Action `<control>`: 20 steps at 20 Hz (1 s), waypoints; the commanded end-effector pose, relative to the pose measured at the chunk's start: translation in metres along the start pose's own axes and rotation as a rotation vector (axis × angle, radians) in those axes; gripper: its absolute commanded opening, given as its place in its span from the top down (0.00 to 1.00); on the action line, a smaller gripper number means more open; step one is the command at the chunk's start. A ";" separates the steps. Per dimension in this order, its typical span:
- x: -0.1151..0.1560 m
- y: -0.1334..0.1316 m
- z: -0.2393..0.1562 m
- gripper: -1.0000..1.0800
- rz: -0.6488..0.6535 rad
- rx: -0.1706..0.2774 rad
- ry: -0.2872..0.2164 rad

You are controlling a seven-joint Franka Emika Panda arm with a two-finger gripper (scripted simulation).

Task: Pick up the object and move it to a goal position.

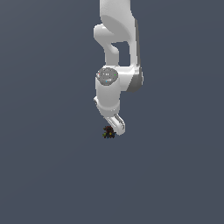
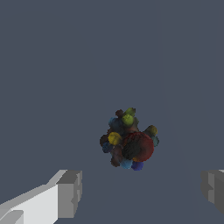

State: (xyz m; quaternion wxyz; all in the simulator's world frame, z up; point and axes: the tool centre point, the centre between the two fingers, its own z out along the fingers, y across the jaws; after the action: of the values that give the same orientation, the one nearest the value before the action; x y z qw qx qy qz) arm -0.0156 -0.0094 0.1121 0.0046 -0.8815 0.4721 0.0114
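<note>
The object [image 2: 129,140] is a small dark lumpy cluster with red, yellow, green and blue specks, lying on the plain grey surface. In the exterior view it [image 1: 108,131] sits just below and to the exterior view's left of the white gripper [image 1: 116,125]. In the wrist view the gripper [image 2: 141,190] is open, its two grey fingertips [image 2: 70,192] spread wide. The object lies ahead of the gap between them, not touched by either finger. Nothing is held.
The white arm [image 1: 116,39] comes down from the top of the exterior view. The flat grey surface [image 1: 52,166] fills the rest of both views. No other objects or goal marker show.
</note>
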 end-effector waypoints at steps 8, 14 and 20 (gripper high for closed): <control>0.003 0.003 0.017 0.04 0.270 0.004 0.010; 0.004 0.005 0.025 0.04 0.408 0.006 0.016; 0.006 0.006 0.030 0.04 0.494 0.008 0.021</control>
State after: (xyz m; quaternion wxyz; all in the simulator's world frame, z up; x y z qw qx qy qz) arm -0.0180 -0.0164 0.0828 0.0003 -0.7462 0.6657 0.0017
